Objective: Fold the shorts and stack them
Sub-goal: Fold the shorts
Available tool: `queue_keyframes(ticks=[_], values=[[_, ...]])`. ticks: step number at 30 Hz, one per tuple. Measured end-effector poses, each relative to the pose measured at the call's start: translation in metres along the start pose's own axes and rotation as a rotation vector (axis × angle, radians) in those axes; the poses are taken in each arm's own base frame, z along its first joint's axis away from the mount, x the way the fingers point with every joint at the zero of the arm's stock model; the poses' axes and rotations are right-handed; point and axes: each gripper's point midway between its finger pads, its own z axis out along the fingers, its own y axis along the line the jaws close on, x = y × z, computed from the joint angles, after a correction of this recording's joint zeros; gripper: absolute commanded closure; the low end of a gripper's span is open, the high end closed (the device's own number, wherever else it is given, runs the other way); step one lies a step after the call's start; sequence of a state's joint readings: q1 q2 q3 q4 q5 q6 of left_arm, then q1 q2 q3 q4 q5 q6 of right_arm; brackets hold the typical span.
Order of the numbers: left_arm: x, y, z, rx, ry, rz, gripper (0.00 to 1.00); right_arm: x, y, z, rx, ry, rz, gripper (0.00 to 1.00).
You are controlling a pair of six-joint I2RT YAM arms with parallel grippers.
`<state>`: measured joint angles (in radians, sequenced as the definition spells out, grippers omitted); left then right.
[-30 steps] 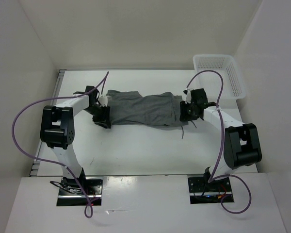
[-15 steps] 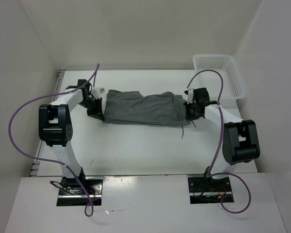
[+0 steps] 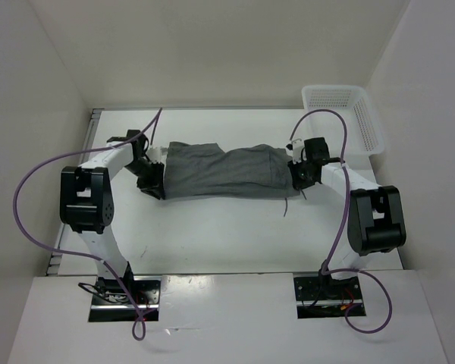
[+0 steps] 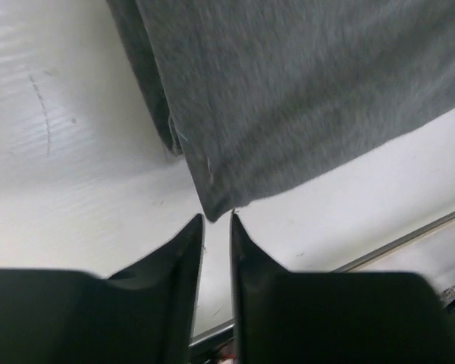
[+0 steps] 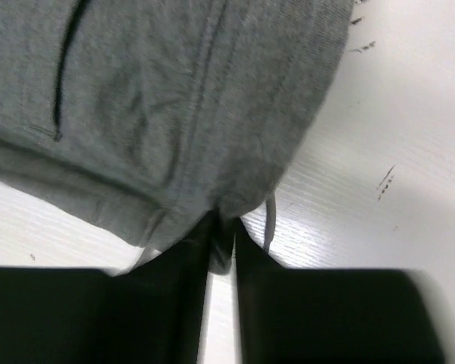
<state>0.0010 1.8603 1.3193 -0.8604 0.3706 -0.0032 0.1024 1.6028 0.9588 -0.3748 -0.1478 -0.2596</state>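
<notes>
The grey shorts point(image 3: 220, 171) lie stretched out left to right across the table's middle. My left gripper point(image 3: 155, 184) is at their left end. In the left wrist view the jaws point(image 4: 216, 218) stand nearly together, with a pointed corner of the shorts point(image 4: 288, 91) lying loose at the very tips. My right gripper point(image 3: 298, 176) is at their right end, shut on a fold of the waistband point(image 5: 159, 98) with fabric between the jaws point(image 5: 222, 224). The thin drawstring point(image 5: 269, 220) dangles beside the right finger and trails toward me point(image 3: 287, 206).
A white mesh basket point(image 3: 341, 114) stands at the back right corner, against the right wall. White walls enclose the table on the left, back and right. Purple cables loop over both arms.
The left gripper swung out to the left and back a little, and the shorts' left end went with it. The right gripper shifted slightly to the right. The shorts now lie straighter and flatter.
</notes>
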Motion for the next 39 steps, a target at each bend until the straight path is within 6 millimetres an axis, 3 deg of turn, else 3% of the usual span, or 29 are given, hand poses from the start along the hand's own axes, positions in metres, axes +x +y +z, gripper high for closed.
queue_keyframes(ticks=[8,11,14,19,23,26,31,36,39], values=[[0.005,0.016,0.001,-0.062,0.025,-0.020,0.45,0.010,-0.002,-0.001,0.003,0.042,-0.032,0.41],[-0.006,0.020,-0.006,-0.071,-0.009,-0.024,0.35,0.009,0.000,-0.004,-0.009,0.052,-0.038,0.31],[-0.022,0.018,-0.015,-0.060,-0.057,-0.014,0.30,-0.005,0.002,-0.009,-0.022,0.029,-0.046,0.24],[-0.051,0.006,-0.031,-0.018,-0.143,0.021,0.27,-0.041,0.004,-0.018,-0.028,-0.051,-0.038,0.22],[-0.074,0.005,-0.028,0.000,-0.188,0.042,0.26,-0.053,0.007,-0.015,-0.044,-0.069,0.007,0.22],[-0.090,0.015,-0.011,-0.004,-0.193,0.043,0.21,-0.051,0.007,-0.002,-0.051,-0.045,0.057,0.22],[-0.089,0.024,0.020,-0.003,-0.139,0.033,0.20,-0.038,0.005,0.022,-0.036,0.011,0.135,0.22],[-0.094,0.007,0.032,0.008,-0.136,0.082,0.20,-0.037,0.006,0.039,-0.022,0.035,0.153,0.24],[-0.095,-0.001,0.038,0.015,-0.133,0.105,0.32,-0.038,0.011,0.044,-0.020,0.037,0.155,0.25]])
